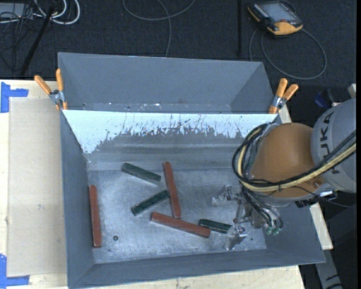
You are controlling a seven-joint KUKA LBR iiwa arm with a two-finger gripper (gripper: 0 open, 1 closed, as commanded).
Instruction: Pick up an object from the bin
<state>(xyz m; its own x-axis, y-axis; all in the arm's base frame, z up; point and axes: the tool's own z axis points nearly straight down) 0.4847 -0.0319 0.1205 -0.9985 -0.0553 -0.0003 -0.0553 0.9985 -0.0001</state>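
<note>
Pincer [236,236] low over the floor of the grey metal bin [168,95], near its front right corner, under the arm's rounded orange wrist cover [283,155] and looped black-and-yellow cables [246,161]. Cannot tell whether spread wide or drawn narrow: metal parts crowded together in shadow beneath the cover.

Just beside the pincer, on the view's left: a short dark green rectangular bar [215,226], flat on the floor, one end pointing toward the pincer. Touching or a hair apart, cannot tell which. Nearest thing to the pincer, and taken here as the landmark.

Directly left of the short dark green rectangular bar, end close to end: a slanted red-brown flat bar [179,224], long, dropping slightly toward the landmark.

Up and left of the landmark: an upright red-brown flat bar [171,189], nearly vertical in the view, lower end meeting the slanted one.

Farther left of the landmark, and a little higher: a middle dark green bar [150,203], tilted, right end against the upright red-brown bar.

Higher again and well apart from the landmark: a far dark green bar [141,173], tilted the other way, close to the upright bar's top.

Farthest left from the landmark, along the bin's left wall: a lone red-brown flat bar [95,215], standing lengthwise, with a small dark speck [115,239] near its lower end.
</note>
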